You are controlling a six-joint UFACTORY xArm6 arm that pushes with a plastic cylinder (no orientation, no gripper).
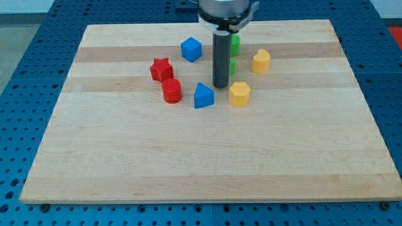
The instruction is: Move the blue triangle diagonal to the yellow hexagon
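Note:
The blue triangle (203, 96) lies near the board's middle, just left of the yellow hexagon (239, 93). My tip (220, 86) stands between them and slightly above, a little up-right of the triangle and up-left of the hexagon, touching neither as far as I can see.
A blue cube (191, 49) sits up-left of the rod. A red star (161, 69) and a red cylinder (171, 91) lie left of the triangle. Two green blocks (235, 44) (233, 66) are partly hidden behind the rod. A second yellow block (261, 61) lies at the right. The wooden board (201, 157) rests on a blue pegboard table.

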